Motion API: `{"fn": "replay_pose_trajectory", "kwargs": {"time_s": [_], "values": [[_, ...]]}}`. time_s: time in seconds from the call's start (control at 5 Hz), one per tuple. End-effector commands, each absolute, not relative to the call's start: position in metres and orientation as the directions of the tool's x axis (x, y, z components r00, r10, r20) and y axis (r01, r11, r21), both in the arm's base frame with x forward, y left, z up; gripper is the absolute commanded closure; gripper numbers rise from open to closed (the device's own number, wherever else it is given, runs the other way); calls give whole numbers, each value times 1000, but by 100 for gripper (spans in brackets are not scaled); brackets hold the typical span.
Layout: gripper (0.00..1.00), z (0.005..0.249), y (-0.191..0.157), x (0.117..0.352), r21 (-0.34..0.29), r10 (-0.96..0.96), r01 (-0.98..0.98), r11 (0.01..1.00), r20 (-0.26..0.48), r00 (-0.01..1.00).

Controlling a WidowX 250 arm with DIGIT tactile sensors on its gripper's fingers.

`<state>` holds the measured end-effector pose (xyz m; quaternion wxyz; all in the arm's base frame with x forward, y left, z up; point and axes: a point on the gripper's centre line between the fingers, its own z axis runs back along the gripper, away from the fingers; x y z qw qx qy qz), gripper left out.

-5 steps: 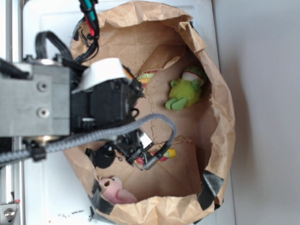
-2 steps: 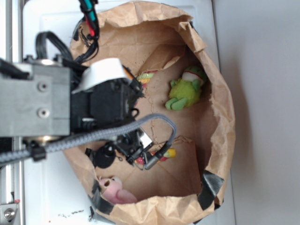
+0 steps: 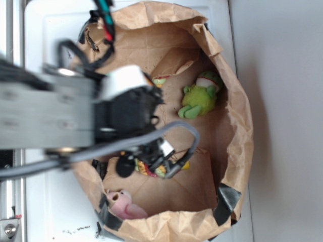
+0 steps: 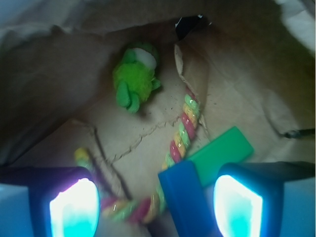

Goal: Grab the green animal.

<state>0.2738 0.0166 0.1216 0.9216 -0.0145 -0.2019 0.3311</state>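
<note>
The green animal (image 3: 199,99) is a fuzzy lime-green plush lying on the floor of a brown paper bag (image 3: 238,126), near its far right wall. In the wrist view the green animal (image 4: 134,79) sits upper left of centre, well ahead of the fingers. My gripper (image 4: 155,207) is open, and its two glowing pads frame the bottom corners with nothing gripped between them. From outside, the gripper (image 3: 151,160) hangs inside the bag, left of and below the plush, blurred by motion.
A twisted multicolour rope toy (image 4: 182,131), a flat green block (image 4: 219,153) and a blue block (image 4: 185,197) lie between the open fingers and the plush. A pink plush animal (image 3: 121,204) rests at the bag's lower left. Crumpled bag walls surround everything.
The arm and gripper have shifted right, toward the green animal, and now look motion-blurred. The toys in the bag have not moved.
</note>
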Motion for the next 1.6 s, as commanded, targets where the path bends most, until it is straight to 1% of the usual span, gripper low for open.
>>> {"fn": "replay_pose_trajectory", "kwargs": {"time_s": [0.0, 0.2, 0.4, 0.6, 0.8, 1.2, 1.4], "values": [[0, 108, 28, 309, -179, 639, -626, 759, 391, 663], [0, 100, 25, 316, -182, 631, -615, 767, 390, 671], [0, 96, 20, 322, -197, 638, -618, 761, 402, 657], [0, 91, 20, 325, -193, 646, -632, 751, 415, 640], [0, 87, 21, 325, -183, 651, -648, 739, 441, 618], [0, 79, 28, 329, -184, 651, -659, 729, 482, 587], [0, 77, 27, 336, -205, 656, -658, 725, 499, 567]]}}
